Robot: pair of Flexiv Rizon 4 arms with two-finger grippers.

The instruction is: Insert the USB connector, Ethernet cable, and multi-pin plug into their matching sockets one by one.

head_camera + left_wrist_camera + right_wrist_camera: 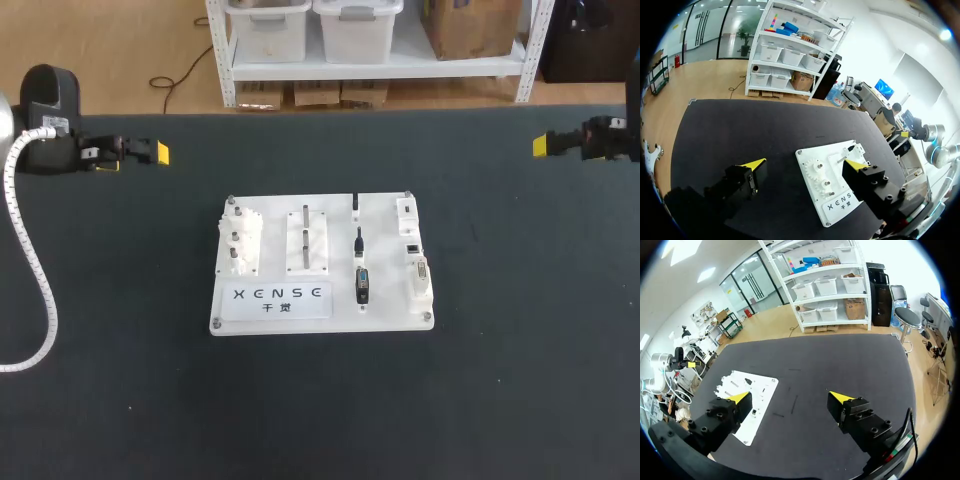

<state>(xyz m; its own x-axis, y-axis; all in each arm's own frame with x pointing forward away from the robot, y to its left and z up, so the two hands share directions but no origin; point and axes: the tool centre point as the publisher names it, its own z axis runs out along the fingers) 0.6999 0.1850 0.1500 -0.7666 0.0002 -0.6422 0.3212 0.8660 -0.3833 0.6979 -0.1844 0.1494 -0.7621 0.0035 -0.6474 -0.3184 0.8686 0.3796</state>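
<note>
A white board (320, 312) lies in the middle of the black table. Along its middle right stand a thin black USB connector (355, 204), a small black cable plug (358, 240) and a wider black multi-pin plug (362, 285). White socket blocks (416, 262) line the board's right edge. My left gripper (135, 158) hovers at the far left, well away from the board, open and empty. My right gripper (545, 146) is at the far right, also open and empty. In the left wrist view the board (832, 185) lies partly behind the right finger of the open gripper (804, 164). In the right wrist view the board (747, 395) lies beside the open gripper (790, 397).
On the board's left side sit white gear pieces (240, 243) and a slotted white block (306, 240). A printed label (278, 297) runs along its front. Bare black table mat (320, 400) surrounds the board on all sides.
</note>
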